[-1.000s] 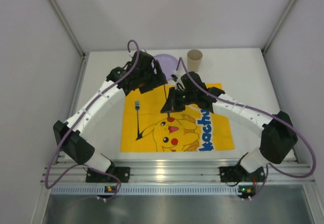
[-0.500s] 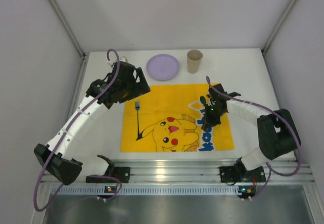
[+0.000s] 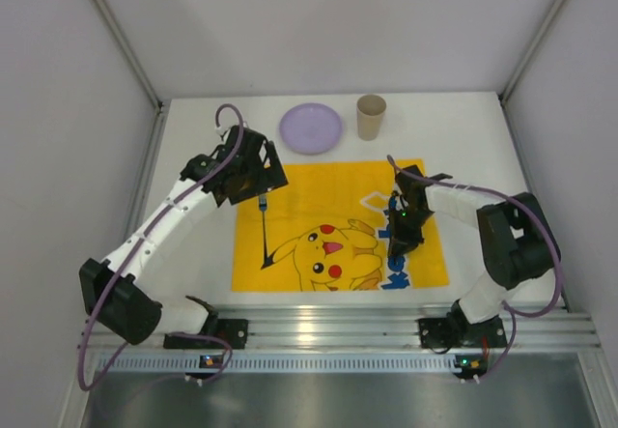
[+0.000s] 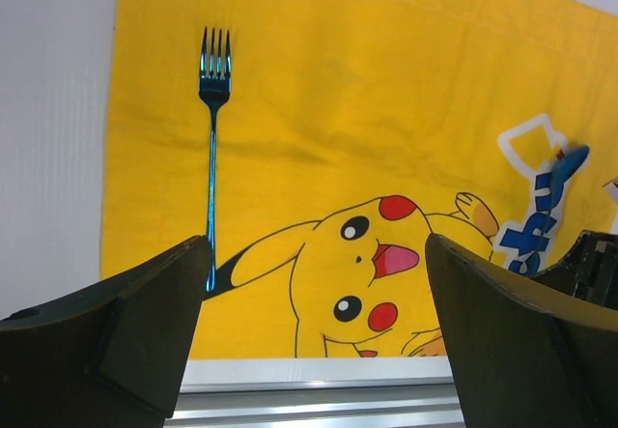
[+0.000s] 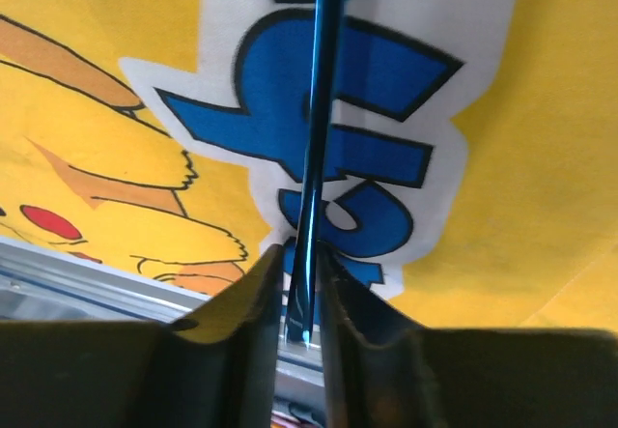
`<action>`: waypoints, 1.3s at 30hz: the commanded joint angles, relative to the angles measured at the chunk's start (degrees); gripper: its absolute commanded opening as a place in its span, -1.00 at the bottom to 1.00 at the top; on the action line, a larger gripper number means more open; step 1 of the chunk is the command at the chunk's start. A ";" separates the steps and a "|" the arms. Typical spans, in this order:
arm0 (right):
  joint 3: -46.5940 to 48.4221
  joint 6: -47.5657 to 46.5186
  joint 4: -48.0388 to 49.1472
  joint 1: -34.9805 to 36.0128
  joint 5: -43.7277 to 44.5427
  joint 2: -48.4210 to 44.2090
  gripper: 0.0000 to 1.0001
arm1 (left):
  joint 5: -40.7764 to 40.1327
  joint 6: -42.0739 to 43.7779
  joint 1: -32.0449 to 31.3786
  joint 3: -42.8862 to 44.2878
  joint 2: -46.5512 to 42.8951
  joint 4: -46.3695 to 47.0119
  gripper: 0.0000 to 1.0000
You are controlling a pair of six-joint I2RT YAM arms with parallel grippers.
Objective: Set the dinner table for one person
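On the white dinner table [image 3: 473, 128] lies a yellow cartoon mat [image 3: 338, 191]. A blue fork [image 3: 263, 227] lies along the mat's left side, tines toward the far edge; it also shows in the left wrist view [image 4: 211, 148]. My left gripper [image 3: 249, 172] hovers open and empty over the mat's far left corner [image 4: 314, 254]. My right gripper [image 3: 398, 233] is low over the blue lettering at the mat's right side, opening around the handle of a thin blue utensil [image 5: 317, 128]. The utensil's far end shows in the left wrist view [image 4: 568, 162].
A lilac plate [image 3: 311, 128] and a tan paper cup [image 3: 372, 116] stand on the table beyond the mat's far edge. An aluminium rail [image 3: 319, 327] runs along the near edge. White walls close in both sides.
My right gripper carried the blue utensil from the mat's middle to its right side and lowered it. My left gripper drew back left, then returned toward the fork. The fork did not move.
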 commanded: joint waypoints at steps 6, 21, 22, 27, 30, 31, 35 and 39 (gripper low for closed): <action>5.72 0.90 -10.93 -0.63 15.17 0.75 -0.45 | 4.27 2.94 4.68 0.68 5.50 7.76 0.95; 21.72 2.93 -22.28 0.16 12.11 -4.61 -0.23 | 13.58 10.59 16.81 19.13 31.16 16.72 0.93; 22.34 3.10 -22.45 0.16 11.32 -5.22 -0.22 | 14.29 10.59 17.25 20.28 34.83 18.73 0.93; 23.40 4.50 -21.76 0.34 10.08 -6.54 -0.22 | 18.69 8.84 17.35 30.47 45.66 23.49 0.84; 21.91 5.65 -20.09 0.43 10.69 -7.07 -0.23 | 18.43 5.85 17.35 35.92 51.81 25.43 0.79; 21.64 6.00 -19.47 0.34 10.69 -7.07 -0.24 | 18.08 4.89 17.35 38.98 54.87 25.35 0.76; 22.07 7.32 -18.94 0.34 10.78 -6.55 -0.25 | 18.52 4.53 17.08 48.83 63.68 21.32 0.65; 24.80 7.15 -19.29 0.17 11.92 -4.36 -0.25 | 20.36 3.56 16.64 51.84 68.34 21.39 0.37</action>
